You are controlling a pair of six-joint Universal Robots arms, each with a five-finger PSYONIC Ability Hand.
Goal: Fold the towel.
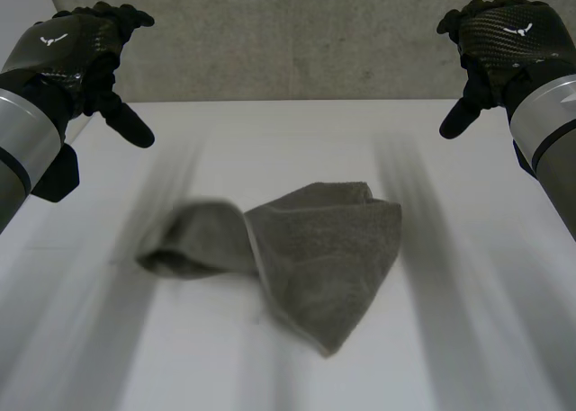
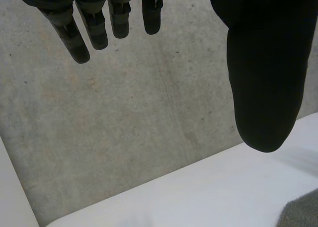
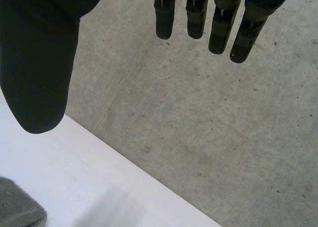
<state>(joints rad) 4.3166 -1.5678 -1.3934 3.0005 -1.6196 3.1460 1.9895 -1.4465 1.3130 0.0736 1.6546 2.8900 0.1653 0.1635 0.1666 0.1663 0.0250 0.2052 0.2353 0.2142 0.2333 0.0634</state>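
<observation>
towel: grey-green towel (image 1: 315,249) lying bunched up roughly mid tabletop (image 1: 288,128), with nothing touching it. Its left part is rolled over into a lump. The right part lies flatter and comes to a corner pointing at the near edge.
left side: the left robot hand (image 1: 76,56) is up in the air at the far left, well apart from the towel. Its wrist view shows the fingers (image 2: 99,31) hanging loose and fairly straight, and the thumb (image 2: 263,78) is off on its own. It's wide open with nothing in it.
right side: pretty much the mirror image. The right robot hand (image 1: 504,47) is up at the far right, also well clear of the towel, with relaxed fingers, the thumb apart from them, and an empty grip.
wrist views: a scrap of towel peeks in down on the tabletop, on the thumb side of each robot hand.
background: a bare concrete wall (image 1: 288,33) just past the far edge of the tabletop.
</observation>
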